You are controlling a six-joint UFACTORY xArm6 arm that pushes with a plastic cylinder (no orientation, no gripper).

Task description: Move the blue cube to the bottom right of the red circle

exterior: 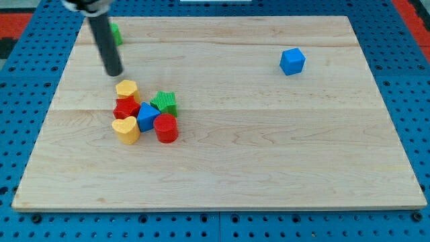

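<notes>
1. Basically no hand on this rig, so nothing held or clamped; just a straight dark rod. My tip [115, 72] rests on the surface near the view's top left, touching no block.
2. Tip sits just above the yellow block [126, 88] at the top of the cluster, w/ a small gap between them.
3. Blue cube [292, 61] stands alone toward the view's top right, well apart from the tip and from everything else.
4. Red circle [166, 128], a short cylinder, is at the cluster's bottom right, in the view's left-centre.
5. Cluster, packed tight: red block [125, 107] under the top yellow one, shape unclear; blue block [146, 116], angular, in the middle; green block [164, 102] w/ ridged sides at the right; 2nd yellow block [125, 129], heart-like, at bottom left.
6. Another green block [115, 33] is partly hidden behind the rod near the top edge.
7. Surface [282, 154] is pale wood w/ visible grain, lying on a blue pegboard [410, 67].
</notes>
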